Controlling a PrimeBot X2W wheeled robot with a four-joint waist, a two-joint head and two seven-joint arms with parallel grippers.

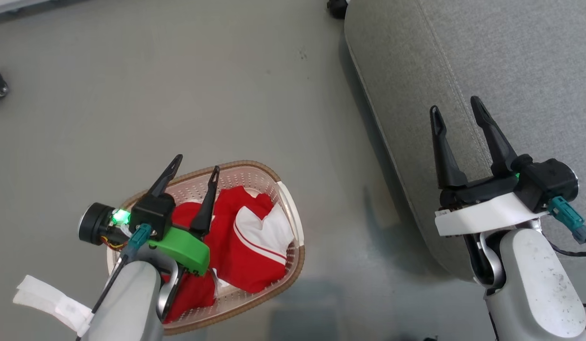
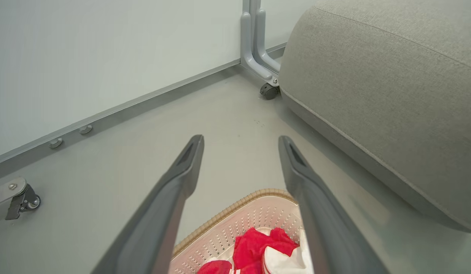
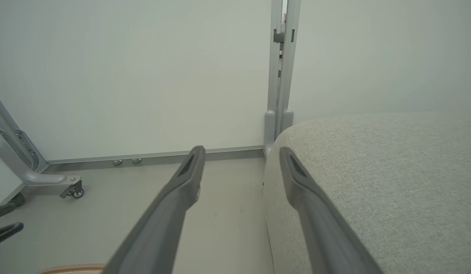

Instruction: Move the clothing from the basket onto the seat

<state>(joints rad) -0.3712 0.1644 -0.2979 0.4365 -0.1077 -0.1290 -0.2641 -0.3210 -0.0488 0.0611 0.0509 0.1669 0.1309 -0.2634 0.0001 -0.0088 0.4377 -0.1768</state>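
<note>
Clothing (image 1: pixel 248 246) lay in the basket (image 1: pixel 293 265); left gripper (image 1: pixel 198 162) and right gripper (image 1: pixel 454 104) stood spread wide, empty.
It looked soft, light and floppy; its raised red fold near the middle seemed best to pinch.

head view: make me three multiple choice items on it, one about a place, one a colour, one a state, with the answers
1. Where does the soft red-and-white sports clothing lie? A) in the cream perforated plastic basket with the brown rim B) on a table C) on a shelf
2. What colour is the big fabric-upholstered seat? A) blue B) grey C) brown
3. How is the left gripper? A) shut on cloth B) shut, empty C) open, empty
Answers: 1 A, red fabric sits inside the basket's walls; 2 B, its weave reads grey; 3 C, its fingers stand apart with nothing between them.
</note>
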